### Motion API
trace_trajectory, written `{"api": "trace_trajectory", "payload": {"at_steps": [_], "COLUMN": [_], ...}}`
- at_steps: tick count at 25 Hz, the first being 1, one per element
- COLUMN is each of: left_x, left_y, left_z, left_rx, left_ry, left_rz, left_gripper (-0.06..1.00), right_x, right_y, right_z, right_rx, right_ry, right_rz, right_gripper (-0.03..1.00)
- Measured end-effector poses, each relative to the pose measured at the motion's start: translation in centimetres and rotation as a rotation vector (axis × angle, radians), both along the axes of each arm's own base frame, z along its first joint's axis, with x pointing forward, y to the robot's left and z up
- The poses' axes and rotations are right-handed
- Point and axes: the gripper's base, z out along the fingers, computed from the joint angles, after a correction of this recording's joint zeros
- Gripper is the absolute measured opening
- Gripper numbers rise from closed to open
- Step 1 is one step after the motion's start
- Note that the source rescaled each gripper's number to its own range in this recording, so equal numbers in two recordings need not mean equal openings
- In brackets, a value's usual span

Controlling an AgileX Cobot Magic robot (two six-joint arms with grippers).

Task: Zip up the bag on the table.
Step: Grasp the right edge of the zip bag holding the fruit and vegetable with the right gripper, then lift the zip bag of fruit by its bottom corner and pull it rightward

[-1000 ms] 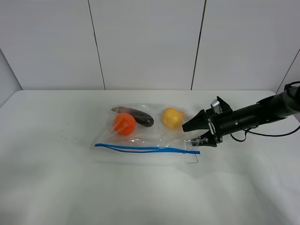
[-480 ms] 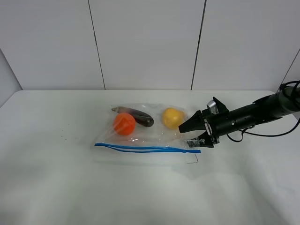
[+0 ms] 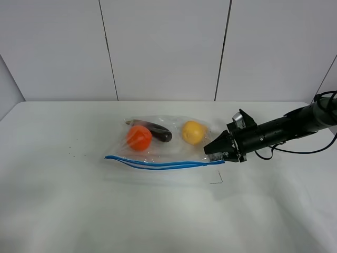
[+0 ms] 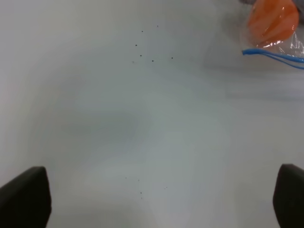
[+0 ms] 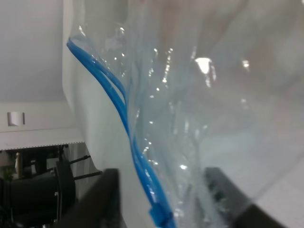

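The clear bag [image 3: 168, 145] lies on the white table [image 3: 79, 205]. Through it show an orange fruit [image 3: 139, 138], a yellow fruit [image 3: 194, 132] and a dark purple eggplant [image 3: 158, 132]. Its blue zipper strip [image 3: 158, 164] runs along the near edge, its two tracks apart in the middle. My right gripper [image 3: 215, 150] is shut on the bag's right corner by the zipper's end, holding it a little raised. The right wrist view shows the strip [image 5: 118, 104] running between the fingers [image 5: 111, 190]. My left gripper [image 4: 156, 197] is open over bare table, left of the bag's corner [image 4: 285, 45].
Tiny dark specks [image 3: 73, 153] dot the table left of the bag and also show in the left wrist view [image 4: 152, 59]. A thin dark bent mark [image 3: 217, 180] lies just in front of the bag's right corner. Panelled wall stands behind the table's far edge.
My right gripper has closed on the bag's right corner. The zipper's right end has lifted and the strip now bows.
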Motion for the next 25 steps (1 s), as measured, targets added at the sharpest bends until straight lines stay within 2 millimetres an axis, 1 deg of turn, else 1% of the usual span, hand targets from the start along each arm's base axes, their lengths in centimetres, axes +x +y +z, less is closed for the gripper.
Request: {"api": "trace_trajectory", "payload": {"at_steps": [2,3,9,11,14,18,25], "left_x": [0.0,0.0,0.0,0.0,0.0,0.0,0.0], "left_y": [0.0,0.0,0.0,0.0,0.0,0.0,0.0], "left_z": [0.0,0.0,0.0,0.0,0.0,0.0,0.0], "left_rx": [0.0,0.0,0.0,0.0,0.0,0.0,0.0], "left_ry": [0.0,0.0,0.0,0.0,0.0,0.0,0.0], "left_rz": [0.0,0.0,0.0,0.0,0.0,0.0,0.0], "left_gripper": [0.97,0.97,0.97,0.97,0.97,0.97,0.97], "right_x": [0.01,0.01,0.02,0.02,0.02,0.03,0.21], "right_y": [0.0,-0.01,-0.01,-0.01,-0.01,-0.02,-0.14], "right_z": [-0.01,-0.01,-0.02,-0.02,-0.02,-0.03,-0.24], "right_rx": [-0.001,-0.002,-0.002,-0.003,-0.003,-0.004,-0.03], "right_ry": [0.0,-0.001,-0.001,-0.001,-0.001,-0.001,-0.01], "right_rz": [-0.001,-0.001,-0.002,-0.002,-0.002,-0.003,-0.021], "right_gripper": [0.34,0.32,0.29,0.27,0.18,0.01,0.0]}}
